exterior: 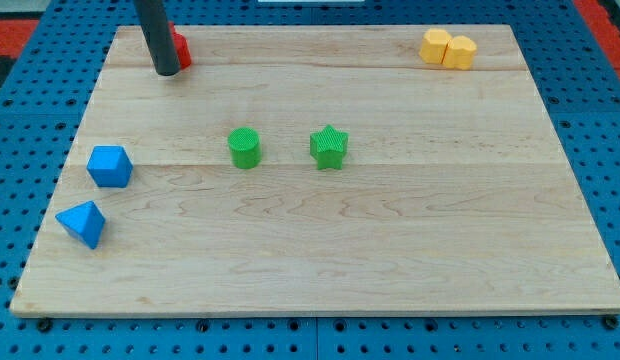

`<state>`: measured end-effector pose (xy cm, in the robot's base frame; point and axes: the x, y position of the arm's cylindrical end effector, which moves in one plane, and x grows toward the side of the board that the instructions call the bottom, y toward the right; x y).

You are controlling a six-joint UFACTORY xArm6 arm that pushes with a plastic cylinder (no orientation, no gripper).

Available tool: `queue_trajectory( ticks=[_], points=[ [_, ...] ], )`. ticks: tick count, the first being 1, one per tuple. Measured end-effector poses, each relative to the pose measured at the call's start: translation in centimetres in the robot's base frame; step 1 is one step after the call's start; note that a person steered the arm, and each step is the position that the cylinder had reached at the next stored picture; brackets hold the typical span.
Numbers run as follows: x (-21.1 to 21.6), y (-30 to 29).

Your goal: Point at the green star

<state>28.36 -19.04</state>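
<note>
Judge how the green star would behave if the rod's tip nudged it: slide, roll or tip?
The green star looks squat and flat-based, so it would probably slide, not roll. Its points might make it twist under an off-centre push from my tip.

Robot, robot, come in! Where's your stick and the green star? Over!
My tip at view's top left, beside red block. Green star mid-board, far off. Green cylinder left of star, near the path.

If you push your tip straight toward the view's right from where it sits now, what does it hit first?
My tip sits at the view's top left, right beside the red block. Straight right along that row the wooden board looks free. The yellow blocks lie slightly higher; it probably passes just below them, though depth is uncertain.
</note>
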Motion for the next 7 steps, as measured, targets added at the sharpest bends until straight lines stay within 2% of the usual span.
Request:
queue_trajectory(
  ticks=[4, 5, 7],
  points=[
    [0.1, -0.9],
    [2.0, 1.7],
    [2.0, 2.5]
  ],
)
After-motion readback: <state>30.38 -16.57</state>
